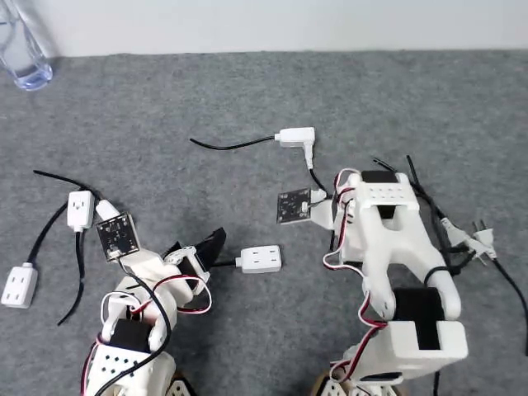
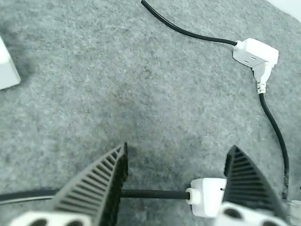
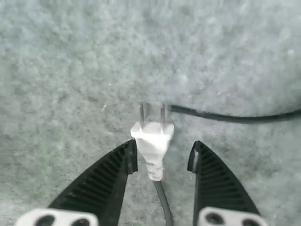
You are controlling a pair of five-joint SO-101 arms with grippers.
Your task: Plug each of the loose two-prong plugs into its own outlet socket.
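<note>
A white two-prong plug (image 3: 153,139) lies on the grey carpet between the fingers of my right gripper (image 3: 162,157), which is open; one finger sits close against the plug's side. My left gripper (image 2: 174,165) is open too, straddling a black cable (image 2: 150,193) where it meets a white outlet socket (image 2: 207,202). In the high view that socket (image 1: 260,259) lies just right of the left gripper (image 1: 202,250). Farther off, another socket (image 1: 297,136) has a plug (image 1: 309,153) seated in it. A loose plug (image 1: 483,239) lies at the far right.
Two more white sockets (image 1: 80,209) (image 1: 18,286) lie at the left with black cables trailing. A clear bottle (image 1: 23,49) stands at the back left corner. Black cables (image 1: 429,198) run beside the right arm. The carpet's middle and back are open.
</note>
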